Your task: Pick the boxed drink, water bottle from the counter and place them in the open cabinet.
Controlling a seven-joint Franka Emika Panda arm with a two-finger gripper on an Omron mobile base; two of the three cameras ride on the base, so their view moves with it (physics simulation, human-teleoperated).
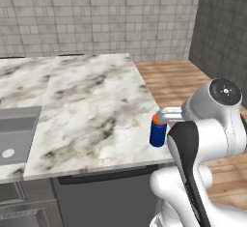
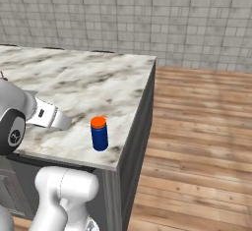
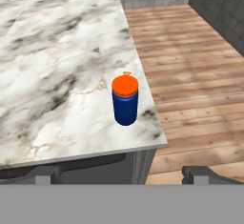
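Counter (image 1: 91, 105): polished-looking white marble w/ grey-brown veining, smooth. Water bottle (image 3: 125, 105): dark-blue body, orange cap, smooth plastic look, slight sheen. Floor (image 2: 197, 127): wood planks, matt. Wall (image 1: 96, 13): grey tile, rough-ish, matt. Sink (image 1: 17, 134): dull grey metal. Base cabinets (image 1: 106, 197): dark grey, flat finish.

A dark-blue body and an orange-red cap are shown on the water bottle (image 3: 125, 100). Under it, the counter (image 1: 87, 105) is patterned as white marble with grey-brown veining, and dark grey fronts are seen beneath the slab. Behind the counter, a wall (image 2: 147, 14) is covered in pale grey tiles. Beside the counter, the floor (image 2: 197, 141) is laid in warm brown wooden planks. A flat grey sink (image 1: 14, 134) is set into the counter.
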